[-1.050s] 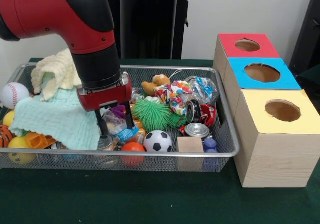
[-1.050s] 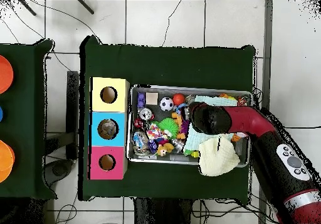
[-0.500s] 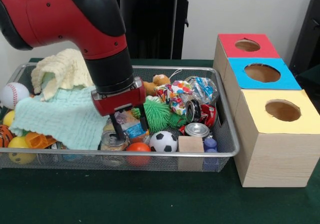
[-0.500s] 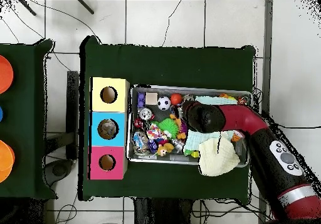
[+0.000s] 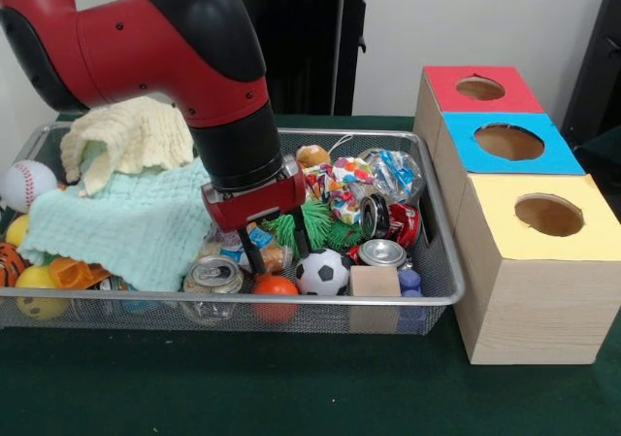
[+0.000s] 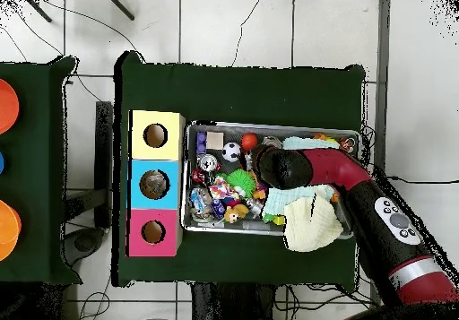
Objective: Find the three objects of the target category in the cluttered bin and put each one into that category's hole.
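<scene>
Cans lie among the clutter in the wire bin (image 5: 441, 290): a silver one (image 5: 213, 275) standing upright at the front wall, showing its top, another silver can (image 5: 381, 252) near the wooden block (image 5: 372, 282), and a red and black can (image 5: 392, 219) just behind that one. The gripper (image 5: 276, 248) hangs low over the middle of the bin, its two dark fingers (image 5: 252, 252) spread apart and holding nothing, with a small packet with blue print (image 5: 256, 238) lying between them. Just in front of the fingers sit an orange ball (image 5: 276, 287) and a black and white soccer ball (image 5: 321, 272), close beside each other at the front wall. A green spiky toy (image 5: 320, 224) lies behind the gripper, partly hidden by it, and a spotted wrapped item (image 5: 347, 185) and a small brown stuffed toy (image 5: 311, 155) lie farther back. A pale green cloth (image 5: 126, 224) covers much of the bin's left half in the front view, with a cream knitted cloth (image 5: 131, 138) piled behind it, and a baseball (image 5: 26, 183) and a yellow ball (image 5: 35, 282) lie at that end. Beside the bin stand three wooden boxes in a row, each with a round hole in its top: a yellow box (image 5: 529, 266) nearest the camera, a blue box (image 5: 509, 142) in the middle, and a red box (image 5: 478, 88) farthest back. In the overhead view the red arm (image 6: 359, 195) reaches across the bin over the cloths to its middle.
</scene>
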`<state>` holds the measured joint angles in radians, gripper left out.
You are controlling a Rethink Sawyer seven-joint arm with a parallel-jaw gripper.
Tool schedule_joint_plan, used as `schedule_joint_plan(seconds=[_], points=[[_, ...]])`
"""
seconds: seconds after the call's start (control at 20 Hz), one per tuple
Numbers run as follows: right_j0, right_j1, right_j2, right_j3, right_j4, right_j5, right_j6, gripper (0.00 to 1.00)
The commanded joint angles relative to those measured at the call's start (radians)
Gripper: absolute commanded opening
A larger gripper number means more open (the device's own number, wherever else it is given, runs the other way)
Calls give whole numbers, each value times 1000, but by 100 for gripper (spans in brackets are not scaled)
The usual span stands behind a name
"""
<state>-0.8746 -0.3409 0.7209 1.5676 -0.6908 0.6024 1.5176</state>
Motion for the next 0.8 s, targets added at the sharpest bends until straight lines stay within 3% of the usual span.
schedule_joint_plan(seconds=[0.05, 0.65, 0.8], points=[[20, 94, 5, 7, -51, 27, -189, 100], [18, 96, -14, -6, -68, 52, -218, 100], [24, 68, -22, 10, -72, 61, -211, 100]])
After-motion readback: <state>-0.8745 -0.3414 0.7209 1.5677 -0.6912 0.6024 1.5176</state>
